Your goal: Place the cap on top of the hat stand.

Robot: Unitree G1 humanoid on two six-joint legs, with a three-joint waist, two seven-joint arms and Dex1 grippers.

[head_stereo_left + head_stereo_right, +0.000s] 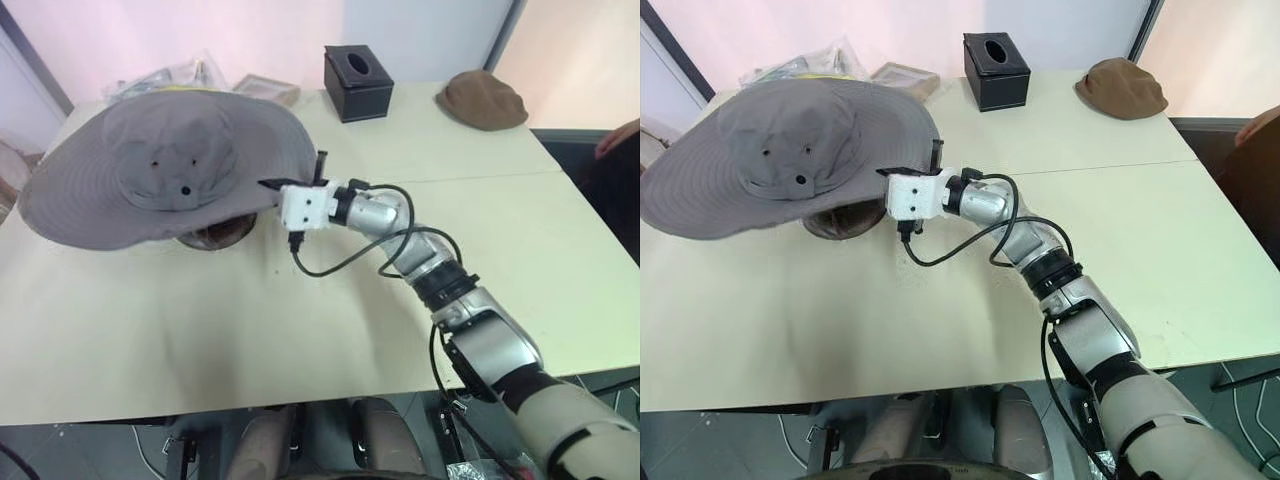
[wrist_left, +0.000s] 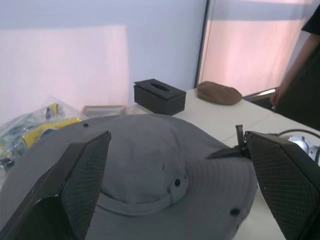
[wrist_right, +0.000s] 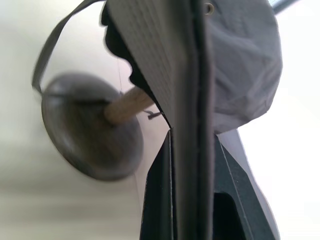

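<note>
The cap (image 1: 160,165), a wide-brimmed grey sun hat, hangs over the hat stand at the table's left. Only the stand's round dark base (image 1: 215,236) shows beneath the brim. In the right wrist view the stand's stem (image 3: 127,107) rises from the base (image 3: 90,135) up into the cap, and its top is hidden. My right gripper (image 1: 295,175) is shut on the brim's right edge, with the fabric pinched between the fingers (image 3: 192,135). My left gripper (image 2: 177,137) stands open facing the cap, holding nothing.
A black tissue box (image 1: 357,82) and a small brown cap (image 1: 483,99) sit at the table's far side. Plastic bags (image 1: 165,78) and a flat box (image 1: 268,88) lie behind the grey cap. A person's arm (image 1: 620,135) shows at the right edge.
</note>
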